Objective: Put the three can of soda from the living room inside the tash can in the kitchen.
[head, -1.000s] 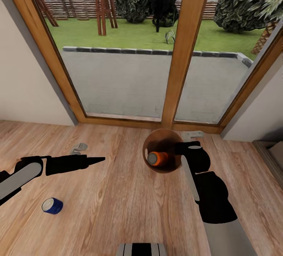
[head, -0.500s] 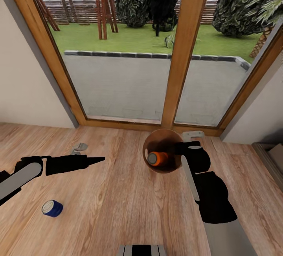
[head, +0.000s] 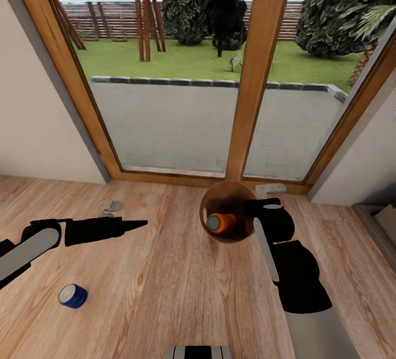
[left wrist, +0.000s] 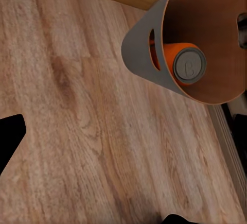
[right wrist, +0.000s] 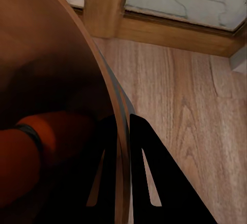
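Right wrist view: right hand pinches tapered wood-lined trash can's wall; left hand's grip unclear.

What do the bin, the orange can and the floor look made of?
Bin: matte grey shell, wood-toned lining, likely plywood or laminate. Orange can: smooth painted body with a dull grey embossed end, probably metal. Floor: warm planks with visible grain, wood or wood-look laminate.

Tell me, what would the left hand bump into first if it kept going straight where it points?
Probably the bin. The left hand points across the floor toward it, though depth is hard to judge.
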You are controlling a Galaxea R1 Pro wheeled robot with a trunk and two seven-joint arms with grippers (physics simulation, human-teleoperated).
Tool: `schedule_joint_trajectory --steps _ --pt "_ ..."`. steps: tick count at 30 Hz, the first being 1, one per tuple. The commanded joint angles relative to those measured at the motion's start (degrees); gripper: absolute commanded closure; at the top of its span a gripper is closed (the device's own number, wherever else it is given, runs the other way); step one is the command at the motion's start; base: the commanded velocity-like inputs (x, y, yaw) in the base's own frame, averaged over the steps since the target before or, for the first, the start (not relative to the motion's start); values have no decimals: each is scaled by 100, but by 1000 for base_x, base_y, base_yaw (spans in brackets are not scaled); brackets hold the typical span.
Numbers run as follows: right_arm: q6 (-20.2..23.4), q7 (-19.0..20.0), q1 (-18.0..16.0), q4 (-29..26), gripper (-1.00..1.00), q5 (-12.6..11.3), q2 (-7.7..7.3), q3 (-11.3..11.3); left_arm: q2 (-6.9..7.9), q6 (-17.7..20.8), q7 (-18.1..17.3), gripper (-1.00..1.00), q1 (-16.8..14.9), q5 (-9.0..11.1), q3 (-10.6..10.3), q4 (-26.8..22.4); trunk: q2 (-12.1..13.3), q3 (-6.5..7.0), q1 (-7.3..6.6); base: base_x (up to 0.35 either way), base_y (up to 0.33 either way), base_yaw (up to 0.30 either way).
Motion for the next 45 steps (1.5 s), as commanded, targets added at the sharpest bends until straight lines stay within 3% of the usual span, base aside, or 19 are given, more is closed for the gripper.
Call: schedule_joint_trajectory --steps 1,45 --pt "1 22 -2 -5 100 45 1 0 -10 1 -2 -100 0 -1 0 0 0 10 0 0 0 0" --pt "1 22 -2 -6 100 45 -8 7 -95 9 -23 -100 2 -8 -2 0 0 413 0 0 0 0"
